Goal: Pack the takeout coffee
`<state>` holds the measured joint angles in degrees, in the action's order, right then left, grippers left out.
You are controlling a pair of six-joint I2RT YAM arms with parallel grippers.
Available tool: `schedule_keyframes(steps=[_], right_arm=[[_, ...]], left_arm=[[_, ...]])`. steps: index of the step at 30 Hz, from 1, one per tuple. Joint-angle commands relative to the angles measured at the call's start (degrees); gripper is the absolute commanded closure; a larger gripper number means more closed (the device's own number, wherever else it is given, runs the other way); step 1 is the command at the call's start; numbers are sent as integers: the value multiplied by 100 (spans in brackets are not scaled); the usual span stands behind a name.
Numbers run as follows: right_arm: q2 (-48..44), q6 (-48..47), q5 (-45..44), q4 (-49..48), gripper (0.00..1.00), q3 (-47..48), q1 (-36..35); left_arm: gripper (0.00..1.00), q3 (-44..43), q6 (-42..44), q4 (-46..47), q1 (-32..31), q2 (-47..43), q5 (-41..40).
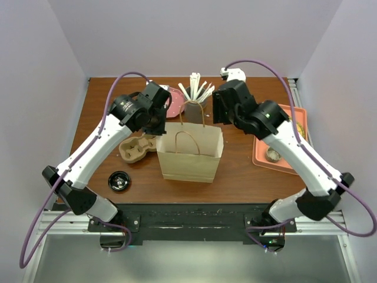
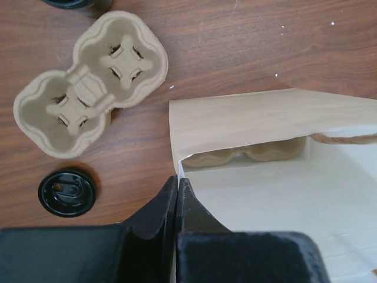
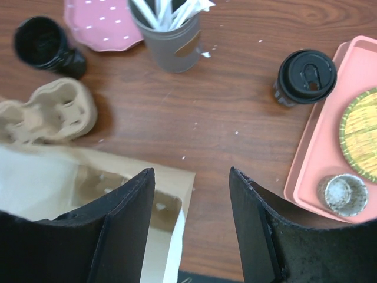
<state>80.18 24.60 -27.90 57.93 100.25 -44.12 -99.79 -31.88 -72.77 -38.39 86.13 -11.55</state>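
left gripper [image 2: 177,183] is closed flat on the left rim of the paper bag [image 2: 265,118], its fingers pinching the paper at the corner of the mouth. that hold seems meant to keep the bag upright and its mouth spread while the other arm loads it. inside, a moulded cup carrier [image 2: 253,152] lies against the far wall, most likely the seat for the drink. the right gripper [image 3: 191,174] hangs open and empty over the bag's right edge, well short of anything to grasp. the takeout coffee [image 3: 306,76], lid on, stands on the table [image 2: 235,47] right of the bag and just beside the left edge of the pink tray [image 3: 312,153]; whether it touches the tray cannot be told, and the overhead view hides it under the right arm. reaching it looks fairly free, since bare wood lies between the right gripper and the cup, though the tray rim sits close on one side. a woven mat [image 3: 360,135] and a small foil cup [image 3: 341,194] rest on the tray. behind the bag are a grey holder of white utensils [image 3: 171,44], a pink dotted plate [image 3: 100,23] and a lidless black cup [image 3: 44,44]. left of the bag lie a second carrier [image 2: 88,88] and a loose black lid [image 2: 66,193], clear of the path.
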Motion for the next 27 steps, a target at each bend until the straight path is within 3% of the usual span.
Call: schedule_keyframes(steps=[1, 2, 7, 10, 18, 27], right_arm=[[331, 0, -593, -114, 41, 469, 193], [427, 36, -594, -194, 41, 452, 306], [718, 238, -260, -607, 38, 197, 1096], [963, 37, -15, -809, 34, 100, 1658], [1719, -990, 1294, -1478, 12, -76, 2794], [3002, -2204, 1691, -907, 12, 785, 3286]], left_arm=[[100, 134, 646, 518, 7, -420, -137], [98, 231, 717, 658, 7, -500, -163], [65, 556, 587, 747, 7, -746, -146], [55, 706, 577, 817, 7, -896, -154], [40, 680, 516, 835, -2, -984, -137], [38, 373, 367, 615, 7, -993, -84]])
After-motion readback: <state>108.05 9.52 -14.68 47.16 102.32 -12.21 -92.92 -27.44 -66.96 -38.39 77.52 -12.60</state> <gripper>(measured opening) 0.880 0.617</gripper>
